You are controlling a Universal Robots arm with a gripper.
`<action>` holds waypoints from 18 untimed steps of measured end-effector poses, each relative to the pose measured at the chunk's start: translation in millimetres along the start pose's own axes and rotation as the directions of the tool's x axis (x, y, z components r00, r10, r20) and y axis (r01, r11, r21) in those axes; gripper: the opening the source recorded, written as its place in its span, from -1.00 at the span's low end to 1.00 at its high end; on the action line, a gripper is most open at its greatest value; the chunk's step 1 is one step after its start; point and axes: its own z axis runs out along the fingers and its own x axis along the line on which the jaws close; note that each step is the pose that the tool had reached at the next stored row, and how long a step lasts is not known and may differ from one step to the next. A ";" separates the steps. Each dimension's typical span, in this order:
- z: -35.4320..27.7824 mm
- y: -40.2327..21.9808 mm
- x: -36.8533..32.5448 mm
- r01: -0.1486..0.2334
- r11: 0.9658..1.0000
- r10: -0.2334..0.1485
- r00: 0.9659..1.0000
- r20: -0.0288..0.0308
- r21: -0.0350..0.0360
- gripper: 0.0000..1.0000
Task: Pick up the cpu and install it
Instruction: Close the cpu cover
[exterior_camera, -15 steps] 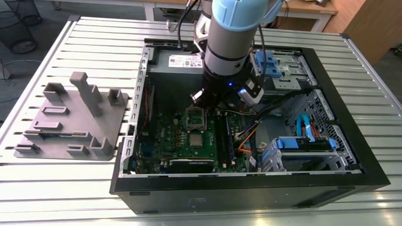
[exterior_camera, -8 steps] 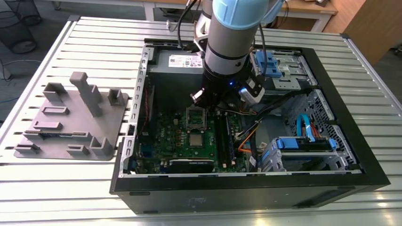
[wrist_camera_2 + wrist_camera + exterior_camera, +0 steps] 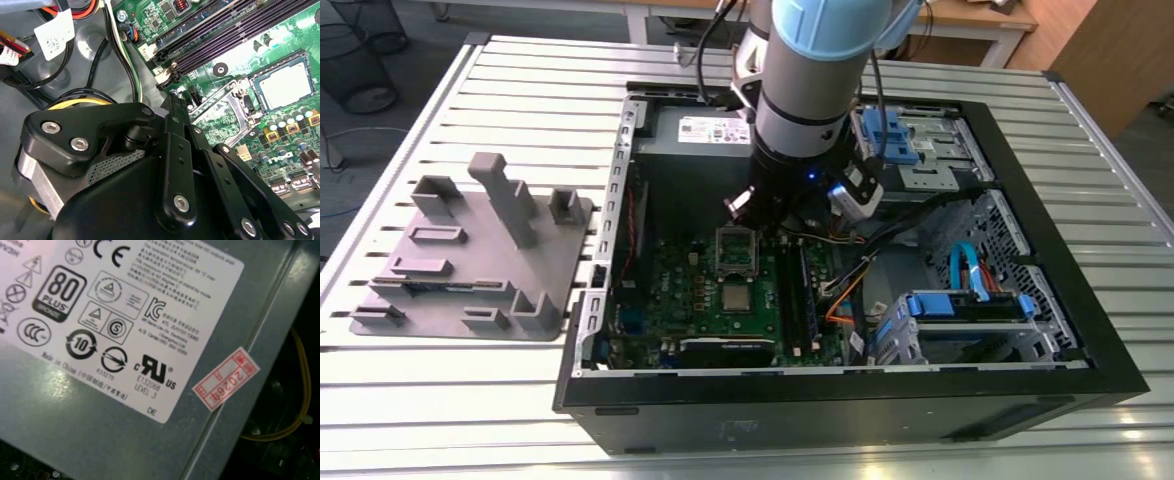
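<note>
Cpu (image 3: 738, 298) lying flat in its socket; my gripper (image 3: 763, 212) hangs near it and does not hold it.
In the exterior view I reach down into the open computer case (image 3: 854, 400), low over the green board (image 3: 680, 290). The hinged metal frame (image 3: 736, 250) stands open between my gripper and the cpu, which I judge is why the chip's top lies bare. In the second wrist view the cpu sits level in the socket, apart from my gripper, beyond the frame; I am fully shut, on nothing. In the first wrist view the grey power supply box (image 3: 100, 440) is close beside my wrist, probably because the socket lies near it.
</note>
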 end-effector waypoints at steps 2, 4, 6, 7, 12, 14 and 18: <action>-1.7 0.2 -0.1 0.009 1.000 -0.009 1.000 -0.001 0.000 -0.79; -2.2 0.3 -0.2 0.018 1.000 -0.018 1.000 -0.001 -0.001 -0.79; -2.2 0.3 -0.2 0.021 1.000 -0.021 1.000 -0.002 -0.001 -0.79; -2.3 0.3 -0.1 0.022 1.000 -0.022 1.000 -0.002 -0.001 -0.79; -2.4 0.3 -0.1 0.039 0.999 -0.039 0.999 -0.004 -0.001 -0.79; -2.4 0.3 -0.1 0.068 0.998 -0.068 0.998 -0.007 -0.003 -0.79; -2.4 0.3 -0.1 0.089 0.996 -0.089 0.996 -0.008 -0.003 -0.79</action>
